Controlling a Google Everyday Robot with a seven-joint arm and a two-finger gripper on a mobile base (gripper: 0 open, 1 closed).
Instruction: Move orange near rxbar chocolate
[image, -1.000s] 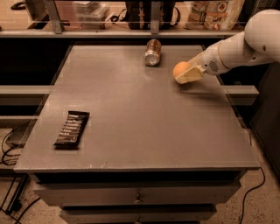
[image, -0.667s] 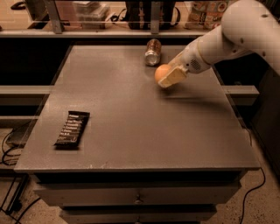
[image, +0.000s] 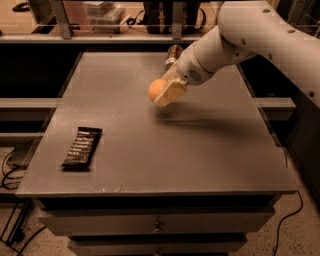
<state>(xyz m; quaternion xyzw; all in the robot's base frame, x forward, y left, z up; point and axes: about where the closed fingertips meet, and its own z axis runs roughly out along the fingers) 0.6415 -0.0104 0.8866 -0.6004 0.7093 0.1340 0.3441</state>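
Note:
The orange (image: 156, 89) is a small round orange fruit held above the middle of the grey table (image: 210, 150), with its shadow on the tabletop below. My gripper (image: 164, 93) is shut on it, and the white arm reaches in from the upper right. The rxbar chocolate (image: 82, 146) lies flat in its black wrapper with white text near the table's front left edge, well apart from the orange, to its lower left.
A silvery-brown metal can (image: 173, 54) lies at the back of the table, partly hidden behind my arm. A shelf with clutter runs behind the table. Drawers sit under the tabletop. Cables lie on the floor at both sides.
My gripper has carried the orange from the back right of the table leftward and toward the front, past the can, closer to the rxbar chocolate.

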